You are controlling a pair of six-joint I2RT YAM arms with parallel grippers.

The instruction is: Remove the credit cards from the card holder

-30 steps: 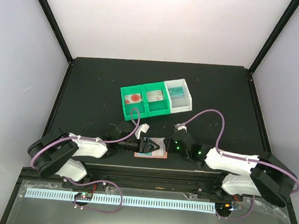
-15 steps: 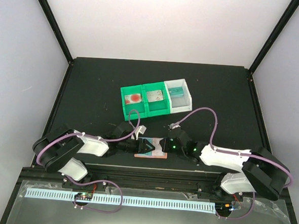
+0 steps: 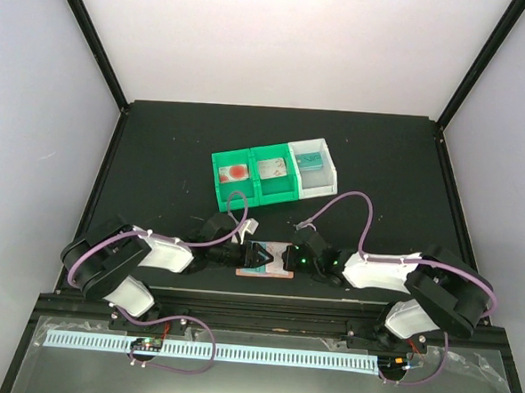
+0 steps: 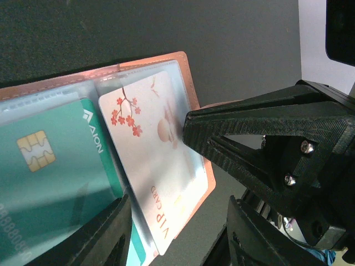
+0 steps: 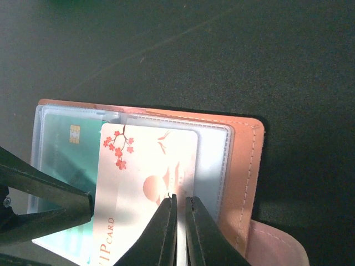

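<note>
The card holder (image 3: 276, 270) lies open near the table's front edge, salmon border (image 4: 191, 88) round pale pockets (image 5: 244, 166). A white VIP card with red blossoms (image 5: 127, 183) sticks partly out of its pocket, also in the left wrist view (image 4: 150, 160). A teal chip card (image 4: 55, 172) sits in the pocket beside it (image 5: 64, 155). My right gripper (image 5: 178, 197) is shut, its tips resting on the white card's face (image 3: 285, 258). My left gripper (image 4: 178, 213) is open at the holder's other side (image 3: 257, 255); one of its fingers (image 5: 50, 205) lies over the teal card's side.
A row of two green bins and one white bin (image 3: 272, 190) stands behind the holder. Each holds a card: a red-marked one (image 3: 236, 172), a pale one (image 3: 271, 169) and a teal one (image 3: 313, 161). The table's front edge lies just below the holder.
My right arm has slid left toward the holder, bringing its gripper from the holder's right side onto the white card. The left arm has barely moved.
</note>
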